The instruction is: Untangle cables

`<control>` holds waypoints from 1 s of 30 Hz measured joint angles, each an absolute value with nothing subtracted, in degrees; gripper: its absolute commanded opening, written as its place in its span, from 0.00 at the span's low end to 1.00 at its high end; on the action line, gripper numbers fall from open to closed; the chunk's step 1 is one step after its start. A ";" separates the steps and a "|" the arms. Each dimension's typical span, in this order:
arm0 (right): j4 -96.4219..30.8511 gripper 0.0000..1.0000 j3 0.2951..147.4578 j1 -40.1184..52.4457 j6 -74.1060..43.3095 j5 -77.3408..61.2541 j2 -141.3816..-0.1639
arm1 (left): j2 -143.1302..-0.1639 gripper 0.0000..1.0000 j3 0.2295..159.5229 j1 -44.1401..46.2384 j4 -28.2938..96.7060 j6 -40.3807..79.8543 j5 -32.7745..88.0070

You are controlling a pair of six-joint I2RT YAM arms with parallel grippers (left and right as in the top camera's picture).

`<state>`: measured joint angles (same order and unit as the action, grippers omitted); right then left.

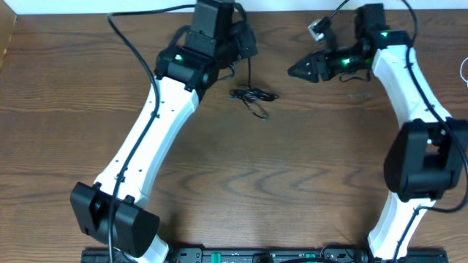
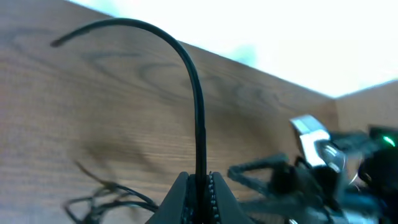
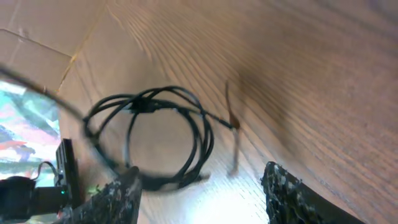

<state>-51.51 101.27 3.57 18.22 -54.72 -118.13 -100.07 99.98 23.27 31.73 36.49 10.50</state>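
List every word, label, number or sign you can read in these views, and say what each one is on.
No text can be read in any view.
The black bar at the near edge of the table: marks too small to read.
The colourful patch in the right wrist view: blurred, illegible.
The black cable: no print visible.

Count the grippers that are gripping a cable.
1: the left gripper, far left of centre, is shut on a black cable. The right gripper is open, clear of the bundle.
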 measured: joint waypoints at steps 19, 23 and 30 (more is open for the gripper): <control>-48.01 0.62 101.27 13.93 35.29 -44.05 -117.62 | -100.07 0.07 99.98 13.87 31.92 63.77 36.86; -49.04 0.59 101.27 15.66 37.17 -42.70 -117.62 | -100.07 0.07 99.98 13.87 31.92 65.43 38.28; -53.25 0.55 100.97 16.60 37.87 -42.11 -117.62 | -100.07 0.07 99.98 13.32 31.92 68.84 39.05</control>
<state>-53.25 100.97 16.60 37.87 -42.11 -117.62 -100.07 99.98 13.32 31.92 68.84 39.05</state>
